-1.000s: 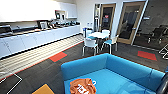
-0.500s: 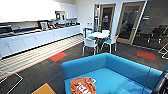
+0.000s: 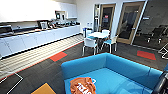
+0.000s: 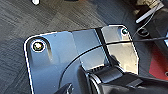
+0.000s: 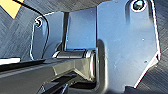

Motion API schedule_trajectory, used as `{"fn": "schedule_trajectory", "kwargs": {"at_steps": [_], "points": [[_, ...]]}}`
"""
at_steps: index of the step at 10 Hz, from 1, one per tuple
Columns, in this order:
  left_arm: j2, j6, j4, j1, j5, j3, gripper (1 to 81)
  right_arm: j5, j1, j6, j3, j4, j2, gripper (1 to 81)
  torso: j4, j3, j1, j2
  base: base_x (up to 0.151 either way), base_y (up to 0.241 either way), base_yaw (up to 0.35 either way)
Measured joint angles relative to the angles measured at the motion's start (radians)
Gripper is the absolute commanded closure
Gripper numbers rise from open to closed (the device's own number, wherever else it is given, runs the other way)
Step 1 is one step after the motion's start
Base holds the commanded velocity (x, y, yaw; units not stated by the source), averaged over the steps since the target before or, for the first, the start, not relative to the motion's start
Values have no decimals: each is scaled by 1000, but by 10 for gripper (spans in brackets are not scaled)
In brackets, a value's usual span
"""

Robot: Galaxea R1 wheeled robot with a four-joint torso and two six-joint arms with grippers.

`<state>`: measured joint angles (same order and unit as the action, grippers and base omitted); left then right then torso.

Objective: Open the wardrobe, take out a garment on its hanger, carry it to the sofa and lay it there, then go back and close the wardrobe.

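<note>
Garment (image 3: 82,85) lies crumpled on the seat of the sofa (image 3: 100,65) – orange, white lettering partly showing, at the near end of the seat close to the head view's lower edge. A bit of white at its edge may be the hanger, can't tell. Sofa is bright blue, its backrest curving round behind the garment.

Gripper state: cannot tell for either arm – both wrist views show the robot's own dark plate and jointed bar over dark carpet (image 4: 37,20), fingers not made out. A dark part of the robot sits at the head view's lower right corner, beside the sofa's right end and apart from the garment; nothing is gripping the garment.

Under the right wrist: dark carpet with a yellow floor patch (image 5: 10,6). Under the left wrist: dark carpet, a red patch at the edge.

Beyond the sofa: round white table (image 3: 98,35) with white-and-blue chairs (image 3: 89,44), long white counter (image 3: 37,37) along the wall, wood-framed glass doors (image 3: 128,23) behind.
</note>
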<state>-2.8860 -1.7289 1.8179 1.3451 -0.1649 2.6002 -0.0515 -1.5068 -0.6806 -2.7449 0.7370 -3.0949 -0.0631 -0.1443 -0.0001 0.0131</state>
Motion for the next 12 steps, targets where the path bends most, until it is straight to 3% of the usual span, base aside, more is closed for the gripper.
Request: {"fn": "schedule_trajectory", "kwargs": {"at_steps": [5,12], "points": [[-71,1,0,10,11,170,10,0,0,0,0,0,0,10,0,0,0,0,0,0,0],[-78,1,17,11,0,176,10,0,0,0,0,0,0,10,0,0,0,0,0,0,20]]}}
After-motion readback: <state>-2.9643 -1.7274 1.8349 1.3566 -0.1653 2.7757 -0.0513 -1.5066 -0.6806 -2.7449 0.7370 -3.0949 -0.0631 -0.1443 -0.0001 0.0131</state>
